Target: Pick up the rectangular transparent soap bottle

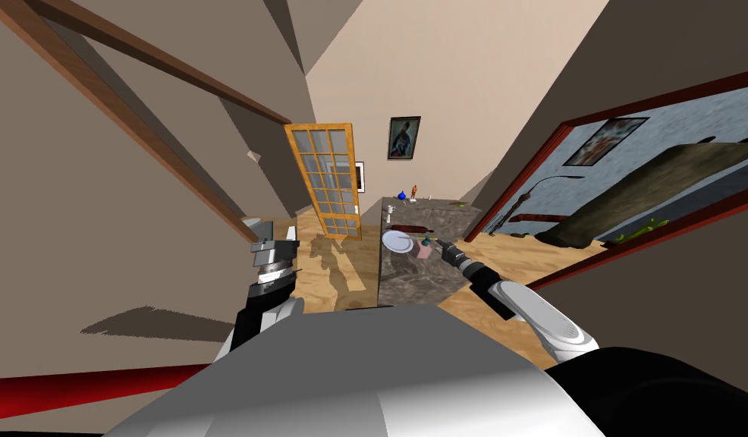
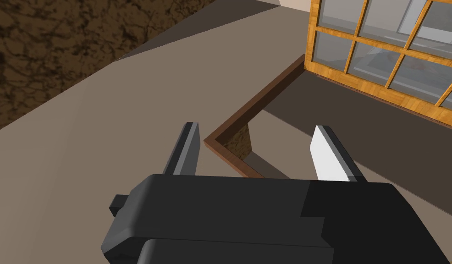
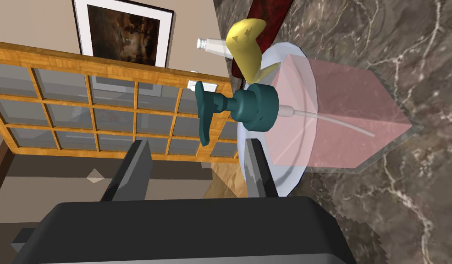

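See-through, pink-tinted soap bottle (image 3: 339, 119) with a matt teal pump (image 3: 255, 106). Dark, white-veined, marble-like counter (image 1: 418, 281). Left of centre in the head view, a glass-paned door (image 1: 327, 182) framed in grained orange wood.

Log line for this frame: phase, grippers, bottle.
phase: approach | right gripper: open, at soap bottle pump | soap bottle: on counter beside plate | left gripper: open

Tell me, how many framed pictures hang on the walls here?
3. A dark portrait on the far beige wall; a white-bordered picture partly behind the glazed door; a third picture on the blue-grey wall past the red doorway. More may be hidden.
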Tool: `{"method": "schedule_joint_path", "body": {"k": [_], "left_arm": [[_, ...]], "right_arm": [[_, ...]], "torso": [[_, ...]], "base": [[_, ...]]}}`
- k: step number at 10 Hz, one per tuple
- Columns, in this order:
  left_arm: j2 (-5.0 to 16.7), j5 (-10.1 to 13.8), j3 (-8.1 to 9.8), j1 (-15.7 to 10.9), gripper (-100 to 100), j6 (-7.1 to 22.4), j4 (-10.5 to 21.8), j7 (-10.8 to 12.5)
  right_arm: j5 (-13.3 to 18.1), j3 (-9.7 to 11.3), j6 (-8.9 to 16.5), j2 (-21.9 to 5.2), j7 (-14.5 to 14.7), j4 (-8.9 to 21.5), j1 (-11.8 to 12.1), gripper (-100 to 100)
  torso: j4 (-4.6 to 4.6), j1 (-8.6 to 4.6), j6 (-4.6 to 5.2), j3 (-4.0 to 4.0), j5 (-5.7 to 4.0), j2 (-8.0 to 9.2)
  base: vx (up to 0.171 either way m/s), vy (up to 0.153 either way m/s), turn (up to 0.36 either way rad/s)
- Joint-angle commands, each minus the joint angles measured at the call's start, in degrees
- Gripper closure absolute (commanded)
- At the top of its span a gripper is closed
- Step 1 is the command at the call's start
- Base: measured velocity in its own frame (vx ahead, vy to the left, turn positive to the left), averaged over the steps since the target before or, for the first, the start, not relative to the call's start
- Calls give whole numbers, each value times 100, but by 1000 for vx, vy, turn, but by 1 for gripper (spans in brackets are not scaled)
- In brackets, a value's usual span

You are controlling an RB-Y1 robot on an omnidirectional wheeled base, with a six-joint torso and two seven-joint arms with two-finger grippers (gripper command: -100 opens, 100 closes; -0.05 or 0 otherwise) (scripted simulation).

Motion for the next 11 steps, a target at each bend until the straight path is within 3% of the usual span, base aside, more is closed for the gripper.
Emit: {"method": "schedule_joint_path", "body": {"k": [1,4,5,6,11], "left_arm": [[0,0,0,0,0,0,0,0],[0,0,0,0,0,0,0,0],[0,0,0,0,0,0,0,0],[0,0,0,0,0,0,0,0],[-1,0,-1,0,0,0,0,0]], "right_arm": [[0,0,0,0,0,0,0,100],[0,0,0,0,0,0,0,100],[0,0,0,0,0,0,0,0],[0,-67,-34,-134,-81,148,196,-100],[-33,-289,-162,-604,-376,603,796,-100]], "torso": [[0,0,0,0,0,0],[0,0,0,0,0,0],[0,0,0,0,0,0],[0,0,0,0,0,0],[2,33,1,6,8,9]], "base": [[0,0,0],[0,0,0],[0,0,0],[-12,42,-32],[-21,86,-40]]}}
